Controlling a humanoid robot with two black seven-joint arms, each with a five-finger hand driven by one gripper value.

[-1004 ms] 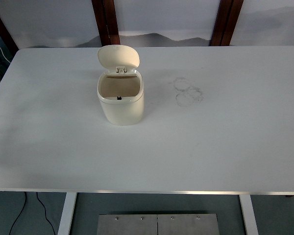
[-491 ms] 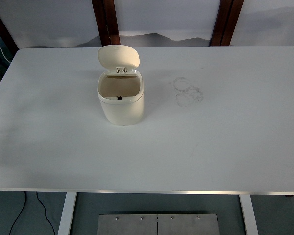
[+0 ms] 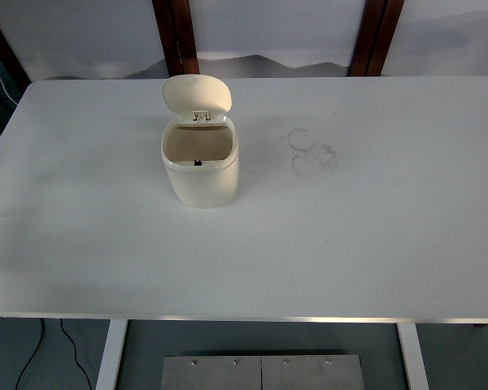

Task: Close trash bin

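Cream trash bin (image 3: 201, 169) sits with its hinged lid (image 3: 197, 95) upright, awaiting closing; only a tip of the left hand in view, state unknowable.

Arms and hands out of view except a tip of the left hand at the left edge. Possibly part of the body: flat grey metal plate (image 3: 262, 372) below the bench edge, split into two panels, four small screws near the top.
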